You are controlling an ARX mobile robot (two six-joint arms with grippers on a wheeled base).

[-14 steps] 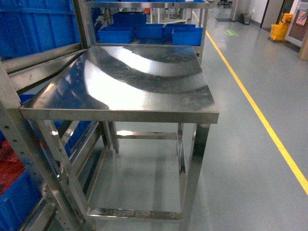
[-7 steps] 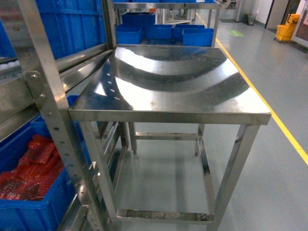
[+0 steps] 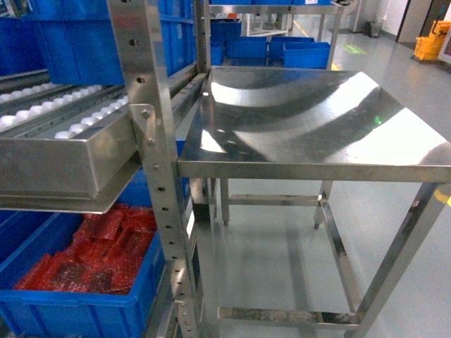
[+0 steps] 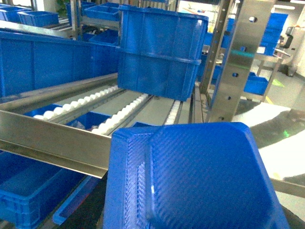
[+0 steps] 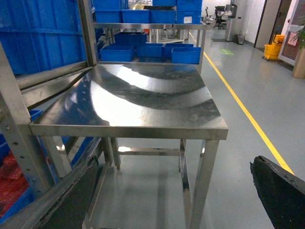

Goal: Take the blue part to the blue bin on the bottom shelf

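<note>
Robot beside a steel rack and a shiny table

The right gripper (image 5: 174, 195) is spread wide, holding nothing, in front of the steel table (image 5: 143, 102). A big blue bumpy shape (image 4: 190, 181) fills the left wrist view; I cannot tell if it is the left gripper or the blue part. The blue bin (image 4: 24, 200) sits low under the roller tracks (image 4: 119, 117), at the rack's left edge.

A steel table (image 3: 317, 134) stands beside a roller rack (image 3: 151, 141); below, a blue crate (image 3: 77, 310) holds red packets (image 3: 99, 253).

shiny steel table (image 3: 317, 120) on grey floor (image 5: 248, 67) with yellow line (image 5: 238, 100), yellow mop bucket (image 3: 431, 41) beyond
</note>
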